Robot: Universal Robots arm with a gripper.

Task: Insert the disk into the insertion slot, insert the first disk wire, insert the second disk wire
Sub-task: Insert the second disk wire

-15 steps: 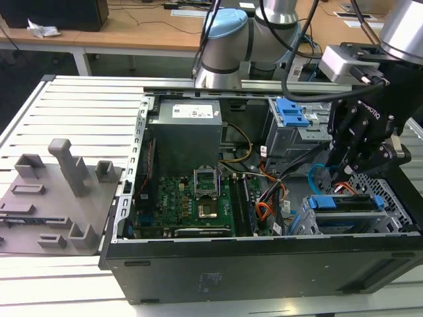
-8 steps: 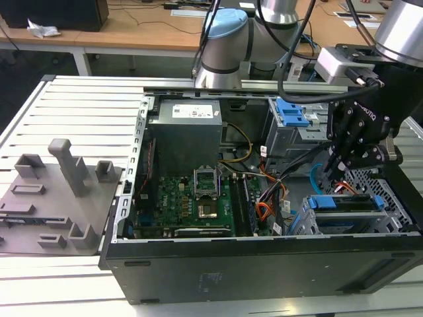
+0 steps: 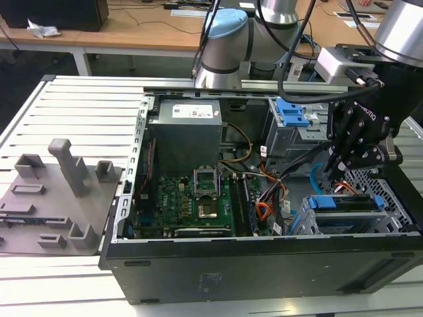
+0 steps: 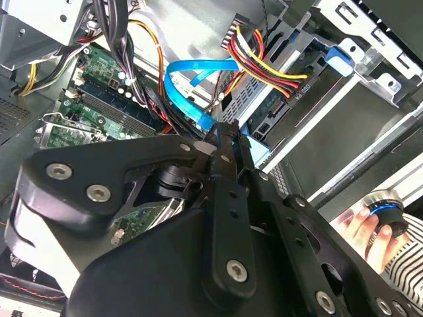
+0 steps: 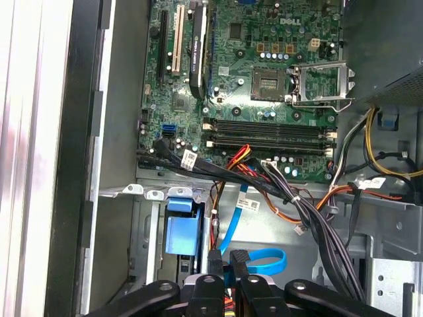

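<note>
Progress: disk seated in the insertion slot at 4 o'clock of the open case in the exterior view; gripper just at its 12 o'clock, jaws near-closed, seemingly pinching the second disk wire by its end in the second wrist view, wire apparently not yet plugged.

A white printed label is sitting on the grey power supply, above the middle of the exterior view, and its print is too small to make out. White lettering is running along the black body of the gripper at the exterior view's upper right. In the first wrist view, white lettering is showing on the green motherboard, and small white tags are wrapping the black cables. In the second wrist view, white print is marking a black connector.
</note>
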